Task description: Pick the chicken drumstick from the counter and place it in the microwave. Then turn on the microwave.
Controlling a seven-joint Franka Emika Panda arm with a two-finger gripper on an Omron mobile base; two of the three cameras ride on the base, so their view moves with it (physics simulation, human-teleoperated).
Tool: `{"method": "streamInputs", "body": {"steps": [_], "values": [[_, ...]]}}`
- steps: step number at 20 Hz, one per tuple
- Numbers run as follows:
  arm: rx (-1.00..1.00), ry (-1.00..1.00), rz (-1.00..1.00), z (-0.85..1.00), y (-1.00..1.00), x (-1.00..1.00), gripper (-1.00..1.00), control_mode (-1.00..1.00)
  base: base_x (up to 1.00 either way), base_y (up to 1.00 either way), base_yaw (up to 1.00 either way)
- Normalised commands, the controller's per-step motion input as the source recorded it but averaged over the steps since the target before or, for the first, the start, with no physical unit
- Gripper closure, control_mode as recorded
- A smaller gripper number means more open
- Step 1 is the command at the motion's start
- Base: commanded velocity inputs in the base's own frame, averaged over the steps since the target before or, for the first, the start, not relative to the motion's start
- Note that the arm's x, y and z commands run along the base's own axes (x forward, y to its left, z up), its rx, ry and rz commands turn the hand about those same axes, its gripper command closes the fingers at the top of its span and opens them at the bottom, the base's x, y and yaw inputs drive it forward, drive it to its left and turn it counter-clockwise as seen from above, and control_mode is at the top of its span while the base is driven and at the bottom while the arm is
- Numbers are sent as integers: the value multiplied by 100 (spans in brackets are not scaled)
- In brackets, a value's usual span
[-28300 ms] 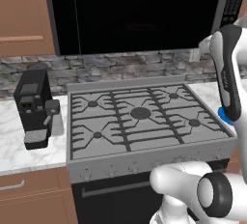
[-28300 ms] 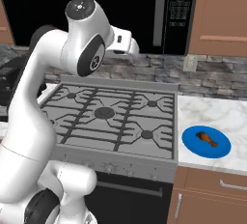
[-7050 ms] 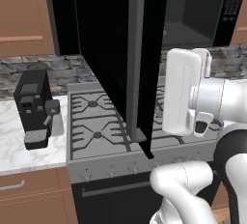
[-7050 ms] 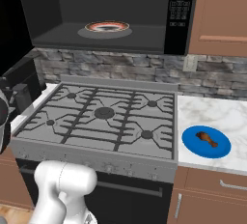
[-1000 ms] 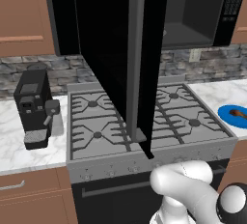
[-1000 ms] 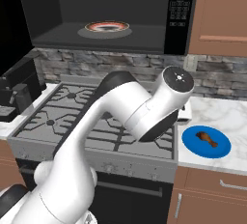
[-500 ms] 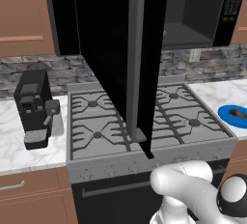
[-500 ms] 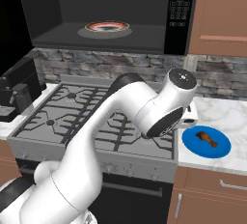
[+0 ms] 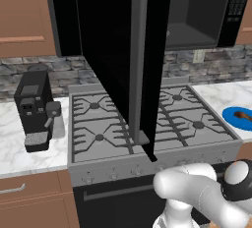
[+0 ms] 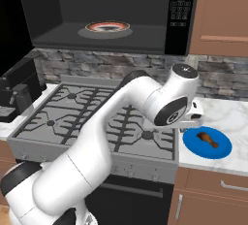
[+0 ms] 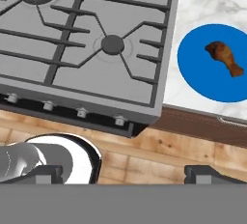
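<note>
The microwave (image 10: 111, 15) at the frame's top hangs open; on the counter (image 10: 227, 115) at right, the chicken drumstick (image 10: 208, 139) lies on a blue plate (image 10: 193, 146). Gripper (image 11: 124, 174), jaws apart, hovers well away; a skewed descent could nudge the drumstick off

A grey gas stove top (image 9: 147, 124) with dark iron grates sits between the worktops; a small black coffee machine (image 9: 33, 109) stands to its left, well apart from a round blue plate (image 10: 207, 142) on its right; a grey stone-tile backsplash (image 10: 97, 66) runs behind; brown wooden wall cabinets (image 9: 24, 15) hang above; light wooden floorboards (image 11: 159, 158) lie below.
</note>
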Motion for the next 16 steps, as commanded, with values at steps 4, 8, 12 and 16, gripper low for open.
{"method": "streamInputs", "body": {"steps": [4, 8, 12, 16], "values": [[-3, 1, 0, -27, -29, 16, -100, -100, 0, 0, 0], [-3, 0, 0, -26, -24, 19, -100, -100, 0, 0, 0], [-1, 0, 0, -23, -20, 28, -100, -100, 0, 0, 0], [0, -2, 0, -19, -16, 27, -100, -100, 0, 0, 0]]}}
